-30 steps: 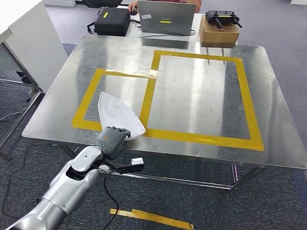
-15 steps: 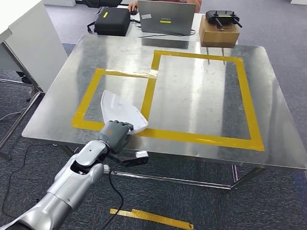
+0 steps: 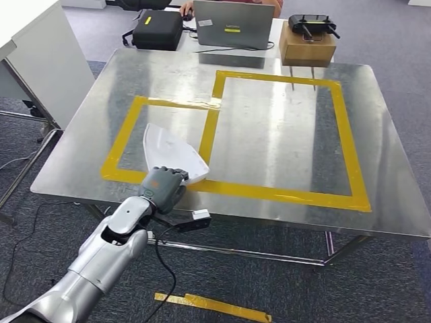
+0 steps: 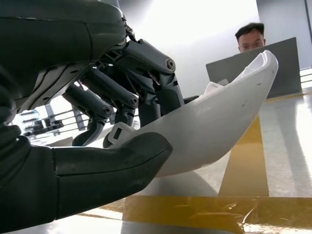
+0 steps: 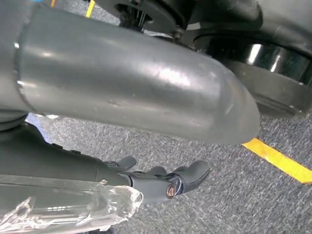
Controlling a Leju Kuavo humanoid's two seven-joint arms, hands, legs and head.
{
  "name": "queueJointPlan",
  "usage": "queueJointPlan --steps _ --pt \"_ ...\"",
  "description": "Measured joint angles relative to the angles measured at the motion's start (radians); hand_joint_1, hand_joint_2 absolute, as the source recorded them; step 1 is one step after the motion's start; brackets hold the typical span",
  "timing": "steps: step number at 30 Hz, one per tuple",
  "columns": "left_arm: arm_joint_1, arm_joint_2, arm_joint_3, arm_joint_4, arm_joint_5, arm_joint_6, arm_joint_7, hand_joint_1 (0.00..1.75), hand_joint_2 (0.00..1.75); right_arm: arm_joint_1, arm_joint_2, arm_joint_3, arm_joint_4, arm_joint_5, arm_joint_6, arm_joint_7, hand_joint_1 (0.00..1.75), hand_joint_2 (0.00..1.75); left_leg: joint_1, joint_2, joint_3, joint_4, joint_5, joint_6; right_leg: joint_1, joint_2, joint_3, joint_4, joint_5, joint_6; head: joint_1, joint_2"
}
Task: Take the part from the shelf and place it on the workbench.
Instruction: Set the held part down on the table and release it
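Note:
The part is a white curved shell. My left hand grips its near end at the workbench's front left. In the left wrist view the thumb lies under the part and the dark fingers press on its upper side. The shell hangs low over the yellow tape of the left marked square; whether it touches the metal top I cannot tell. In the right wrist view my right hand hangs over grey carpet, holding nothing, fingers loosely extended.
Yellow tape marks a small square and a larger one on the steel top. Behind the bench stand a laptop, a black case and a cardboard box with a controller. A person sits behind the laptop. A white cabinet stands at left.
My left hand has carried the part a little forward and to the right, farther over the bench's front tape line.

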Motion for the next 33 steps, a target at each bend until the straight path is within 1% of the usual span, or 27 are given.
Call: queueJointPlan --steps 2,7,11,15,23,28,33 --pt "0.000 0.000 0.000 0.000 -0.002 0.001 0.002 0.00 1.75 0.002 0.000 0.000 -0.004 0.000 -0.006 0.000 0.00 0.00 0.000 0.000 0.000 0.000 0.000 0.000 0.000 0.000 0.000 0.000 0.000 0.000 0.000 0.000" --pt "0.000 -0.001 0.000 0.000 -0.002 0.009 0.007 0.00 1.75 0.001 0.000 0.007 -0.006 0.009 -0.038 0.001 0.00 0.00 0.000 0.000 0.000 0.000 0.000 0.000 0.000 0.000 0.000 0.000 0.000 0.000 0.000 0.000" --pt "0.000 -0.001 0.004 0.000 0.006 0.007 0.011 0.00 1.75 0.001 0.000 0.015 -0.007 0.023 -0.046 0.003 0.00 0.00 0.000 0.000 0.000 0.000 0.000 0.000 0.000 0.000 0.000 0.000 0.000 0.000 0.000 0.000" --pt "0.000 -0.002 0.004 0.000 0.008 0.005 0.012 0.00 0.00 -0.001 0.000 0.019 -0.007 0.028 -0.047 0.005 0.00 0.00 0.000 0.000 0.000 0.000 0.000 0.000 0.000 0.000 0.000 0.000 0.000 0.000 0.000 0.000" --pt "0.001 -0.002 0.005 0.000 0.010 0.001 0.014 0.00 0.00 0.001 0.000 0.019 -0.007 0.035 -0.049 0.009 0.00 0.00 0.000 0.000 0.000 0.000 0.000 0.000 0.000 0.000 0.000 0.000 0.000 0.000 0.000 0.000" --pt "0.003 0.000 0.009 -0.005 0.008 -0.010 0.031 0.00 0.00 0.000 0.000 0.018 -0.009 0.036 -0.051 0.002 0.00 0.00 0.000 0.000 0.000 0.000 0.000 0.000 0.000 0.000 0.000 0.000 0.000 0.000 0.000 0.000" --pt "0.015 0.004 0.040 -0.050 0.039 -0.007 0.042 0.00 0.00 -0.008 0.000 0.017 -0.006 0.036 -0.042 -0.004 0.00 0.00 0.000 0.000 0.000 0.000 0.000 0.000 0.000 0.000 0.000 0.000 0.000 0.000 0.000 0.000"
